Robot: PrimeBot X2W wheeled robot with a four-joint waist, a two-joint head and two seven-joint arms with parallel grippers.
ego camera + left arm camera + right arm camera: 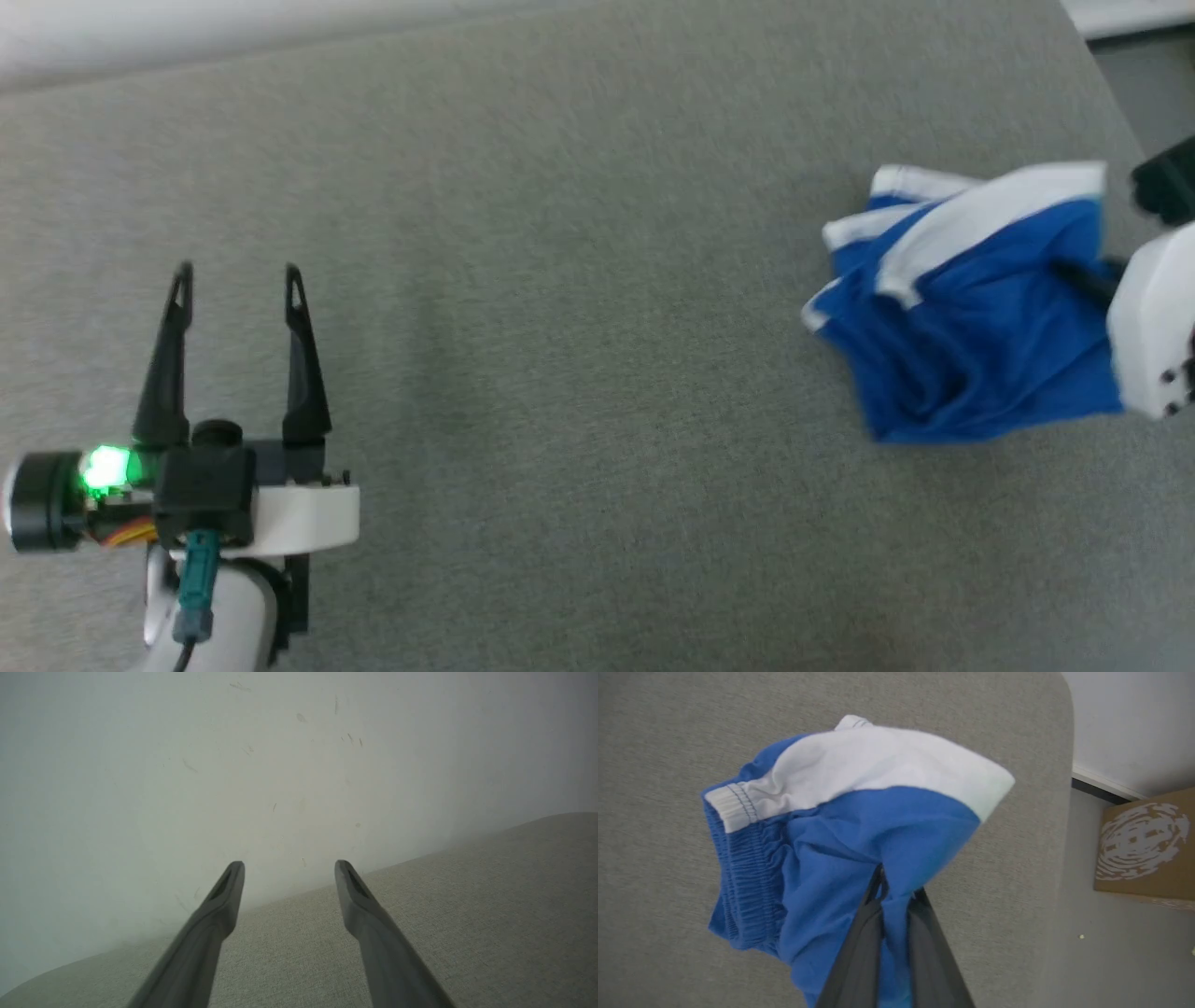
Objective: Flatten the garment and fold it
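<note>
Two dark, tapering fingers of my right gripper point(897, 882) are clamped together on a fold of the garment point(831, 830), soft royal-blue cloth with a wide white band and a gathered, ribbed waistband. It is held up, hanging crumpled, near the right edge of the grey woven surface point(560, 280). My left gripper point(238, 275) hangs well apart from it on the left, its slim fingers spread.

In the head view the right gripper point(1083, 275) is mostly cut off by the right edge and the garment point(971, 336) is smeared with blur, while in the right wrist view blue cloth hides the tips of its fingers point(859, 947) and the edge crops the cardboard box point(1143, 849).
</note>
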